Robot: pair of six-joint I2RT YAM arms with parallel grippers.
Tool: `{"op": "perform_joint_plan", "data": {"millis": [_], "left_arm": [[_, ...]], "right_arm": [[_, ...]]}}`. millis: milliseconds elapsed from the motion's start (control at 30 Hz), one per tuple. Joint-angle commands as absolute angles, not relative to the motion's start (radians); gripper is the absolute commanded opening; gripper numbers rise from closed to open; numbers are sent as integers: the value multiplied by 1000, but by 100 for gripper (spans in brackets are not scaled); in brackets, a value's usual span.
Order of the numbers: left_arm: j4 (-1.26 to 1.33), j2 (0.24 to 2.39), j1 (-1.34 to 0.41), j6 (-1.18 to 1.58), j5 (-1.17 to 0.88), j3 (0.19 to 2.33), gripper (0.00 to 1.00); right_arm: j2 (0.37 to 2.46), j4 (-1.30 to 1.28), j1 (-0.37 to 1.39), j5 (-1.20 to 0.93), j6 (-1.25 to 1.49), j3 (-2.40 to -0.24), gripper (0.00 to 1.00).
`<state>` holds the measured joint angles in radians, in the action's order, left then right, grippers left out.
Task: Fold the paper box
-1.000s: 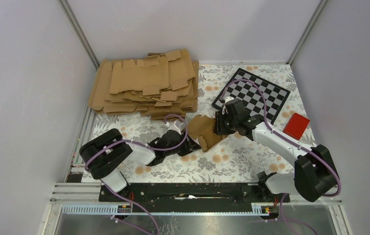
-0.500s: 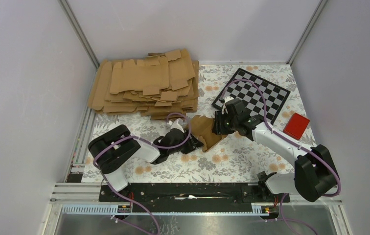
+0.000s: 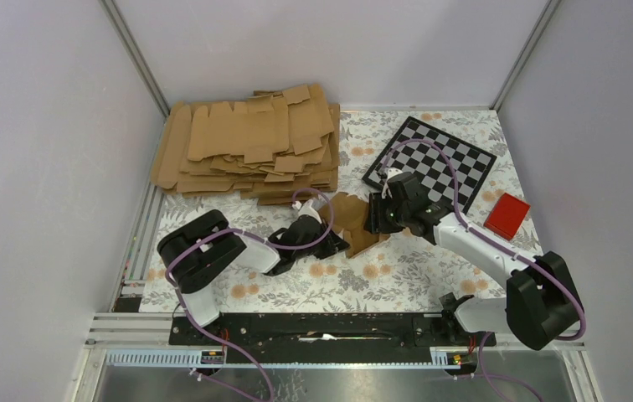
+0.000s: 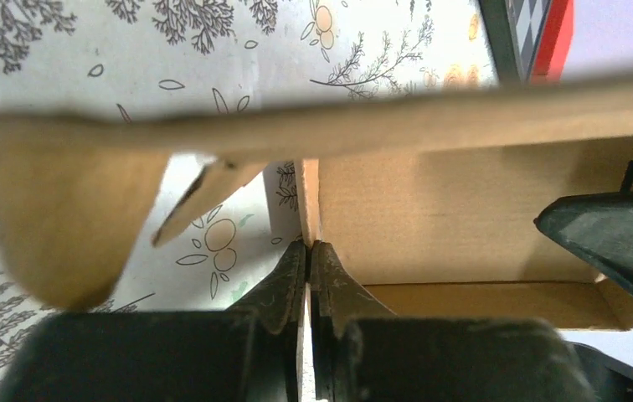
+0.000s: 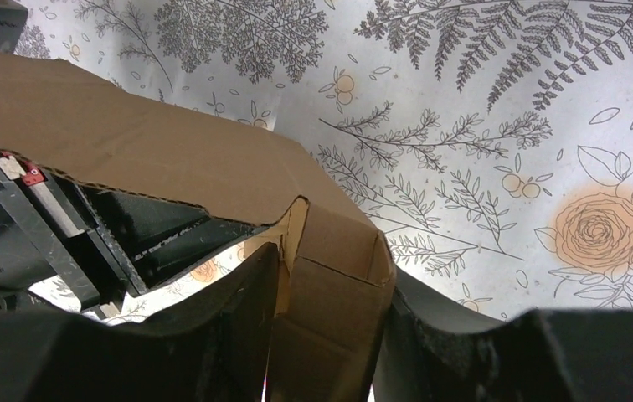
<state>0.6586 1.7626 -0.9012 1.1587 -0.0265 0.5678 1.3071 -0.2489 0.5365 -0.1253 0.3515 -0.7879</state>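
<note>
The paper box (image 3: 352, 219) sits partly folded at the middle of the floral tabletop (image 3: 405, 272), between the two arms. The left gripper (image 4: 308, 251) has its fingers pressed together on a thin flap edge at the box's left side. The right gripper (image 5: 330, 289) is opening around a folded corner section on the box's right.

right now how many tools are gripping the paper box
1. The left tool pinches a thin edge of the paper box from its left side; the right tool is opening around a folded part on its right side. Neither is hidden.
</note>
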Motion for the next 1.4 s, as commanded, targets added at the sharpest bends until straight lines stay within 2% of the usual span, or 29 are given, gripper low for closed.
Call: {"op": "perform_joint_plan", "data": {"millis": [0,233,333,467,733,1067,1267,1367], "left_arm": [[537,1718,-902,1035,49,617,0],[66,1653,-888,704,100,814,0],[-169,1635,-858,587,104,890,0],[-363,1662,-828,472,100,968,0],[-407,1744,-828,438,125,1018,0],[-410,1735,-827,418,136,1045,25],[-410,1736,-829,414,169,1058,25],[-393,1709,-837,409,168,1055,30]], "right_arm": [[1254,-228,534,-123,374,-760,51],[1168,-166,534,-109,408,-670,92],[1118,-98,533,-115,450,-591,99],[1054,19,534,-77,534,-458,100],[1001,160,534,-5,627,-329,100],[1065,198,534,-25,637,-333,99],[1083,218,534,-38,639,-331,98],[1086,222,534,-46,633,-331,97]]}}
